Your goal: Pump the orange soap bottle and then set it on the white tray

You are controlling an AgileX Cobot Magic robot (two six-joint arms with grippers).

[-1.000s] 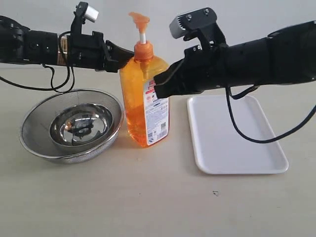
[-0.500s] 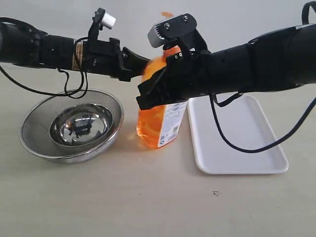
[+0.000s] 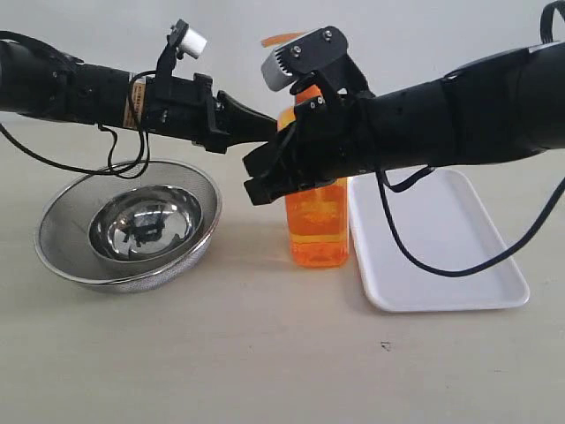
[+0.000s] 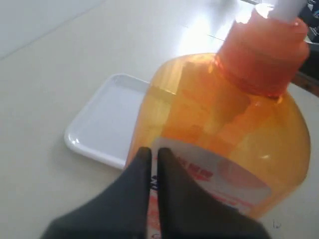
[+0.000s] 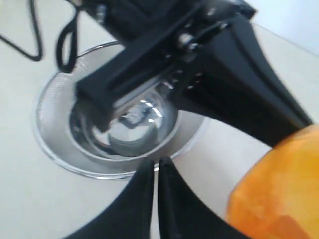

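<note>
The orange soap bottle (image 3: 318,225) stands upright on the table, its base against the left rim of the white tray (image 3: 441,230). Its pump head (image 3: 282,40) peeks out behind the right wrist camera. My left gripper (image 3: 269,124) is shut and empty, its tips pressed on the bottle's shoulder. In the left wrist view the shut left gripper (image 4: 153,152) rests on the label of the bottle (image 4: 224,114), with the tray (image 4: 107,117) behind. My right gripper (image 3: 252,181) is shut and empty, its arm crossing in front of the bottle. The right wrist view has the bottle (image 5: 279,189) beside the right gripper (image 5: 155,162).
A round steel mesh strainer bowl (image 3: 128,225) sits on the table at the left, below the left arm. In the right wrist view the bowl (image 5: 65,144) lies beyond the fingertips and the left arm (image 5: 199,59) crosses above it.
The bottle has slid right to the tray's edge and turned its narrow side to the camera. The left arm moved with it; the right gripper moved left. The tray shifted slightly right.
</note>
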